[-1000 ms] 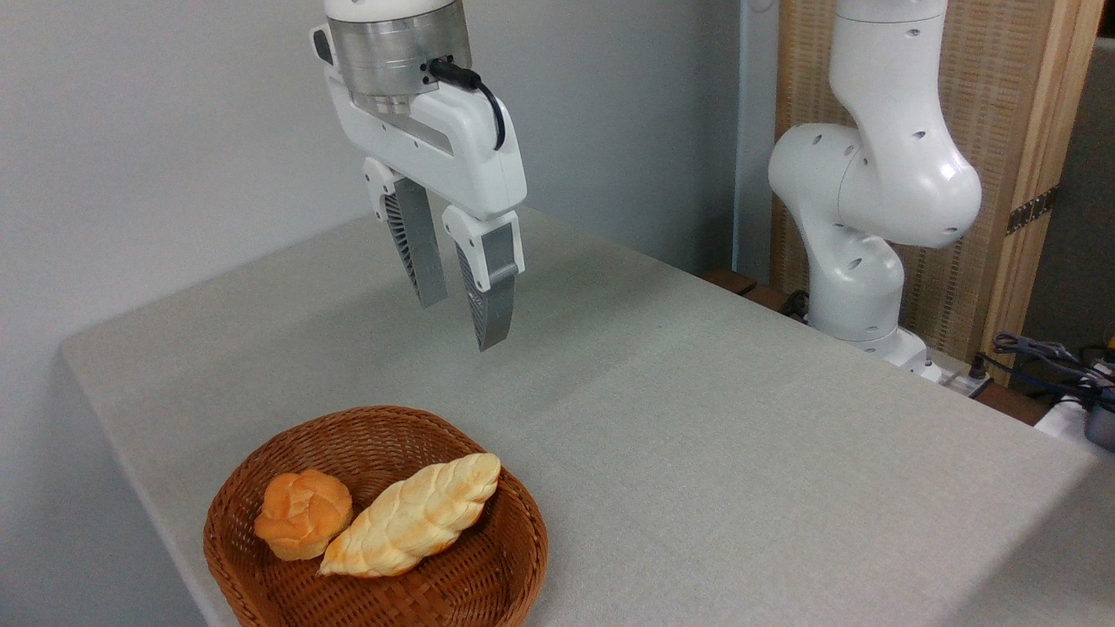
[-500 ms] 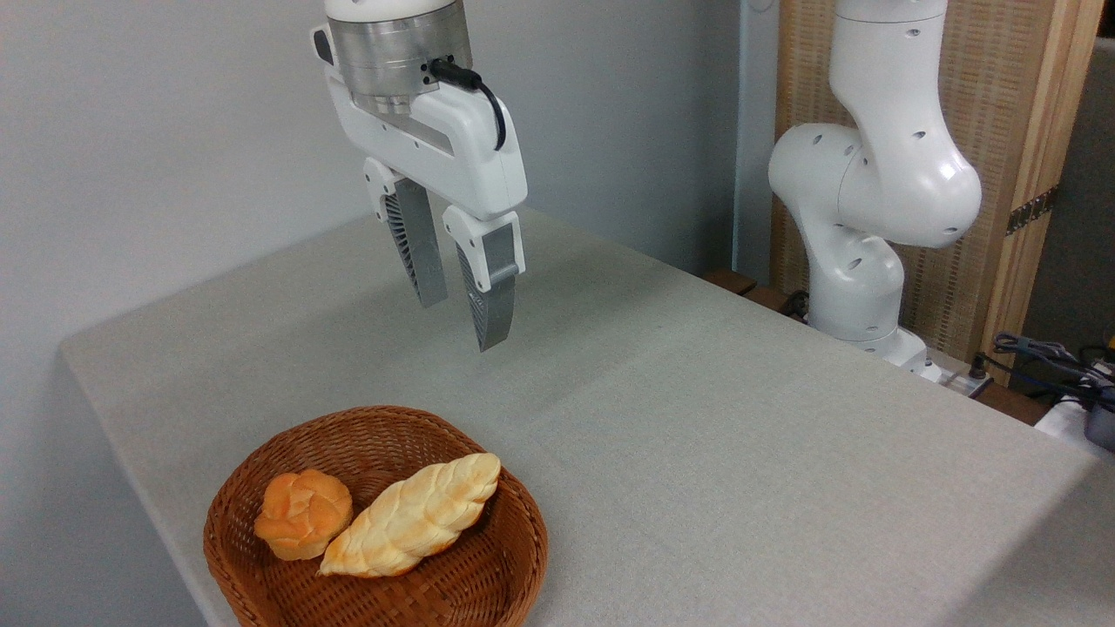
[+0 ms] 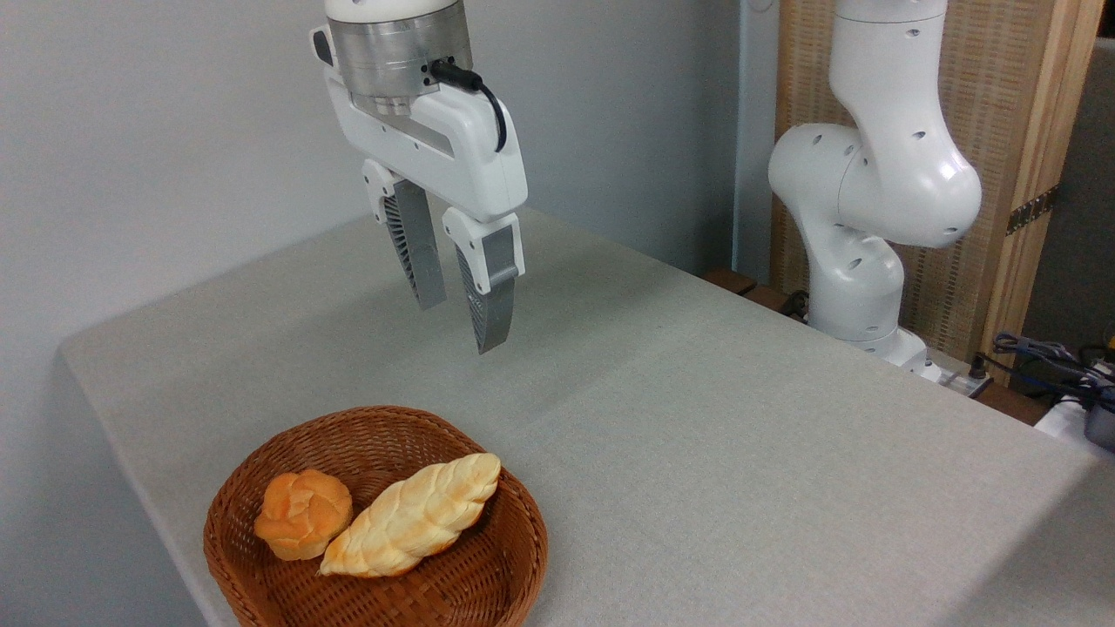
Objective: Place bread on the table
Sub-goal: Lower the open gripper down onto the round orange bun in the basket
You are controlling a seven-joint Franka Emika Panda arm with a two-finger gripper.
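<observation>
Gripper (image 3: 460,324): hangs in the air above the table, fingers pointing down, jaws parted with a clear gap between them, nothing held.
Bread (image 3: 303,513): small round orange-brown bun with a swirled top, lying in the left part of the basket, touching the braided loaf beside it.
Braided loaf (image 3: 413,515): longer, pale golden, lying slantwise across the basket's middle, to the right of the bun.
Basket (image 3: 488,575): brown wicker, round, at the near left corner of the table, well below and in front of the gripper.
Table (image 3: 697,418): light grey, cloth-like top.
Arm base (image 3: 871,209): white, standing at the table's far right edge.
</observation>
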